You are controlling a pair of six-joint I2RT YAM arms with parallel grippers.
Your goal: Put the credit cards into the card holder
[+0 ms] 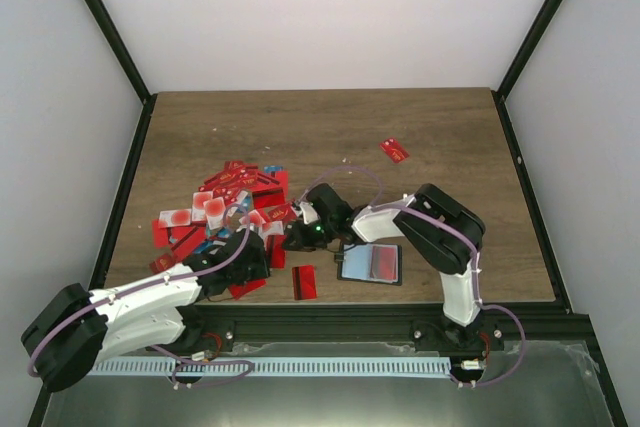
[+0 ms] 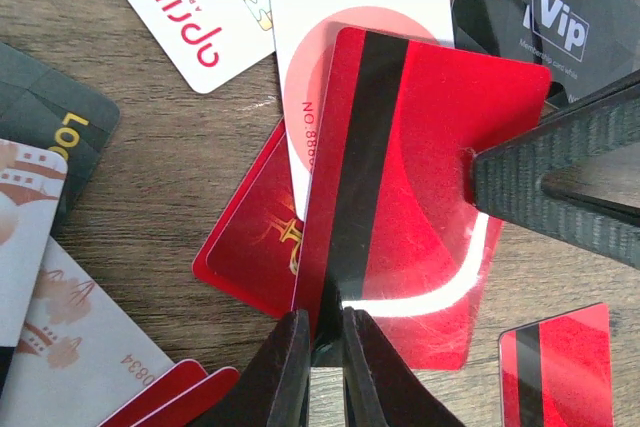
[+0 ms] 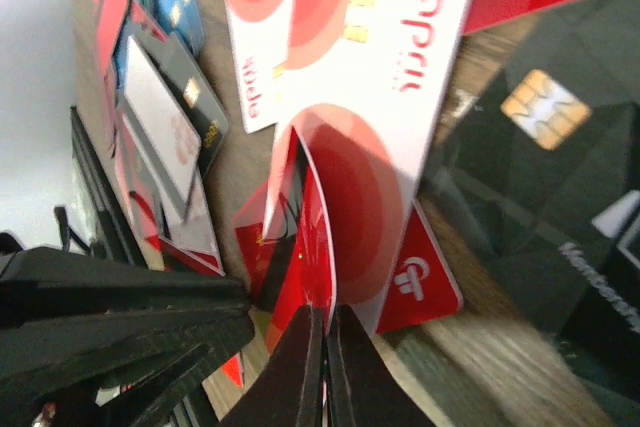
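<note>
L arm (image 1: 150,299) lies low, reaching fwd. R arm (image 1: 440,232) bends up, then reaches left. L jaws are part open at short edge of thin red plastic credit card w/ black stripe (image 2: 420,147); R jaws pinch its long edge. Flat black square card holder (image 1: 370,263) lies on brown wood desk (image 1: 450,127) near R jaws, on the side away from L jaws.

We saw a brown wood-grain surface (image 1: 440,127) edged by a black frame (image 1: 330,327), with white walls (image 1: 320,7) behind and beside it. Along the near edge lay a pale slotted strip (image 1: 330,365) above a grey panel (image 1: 330,402).
</note>
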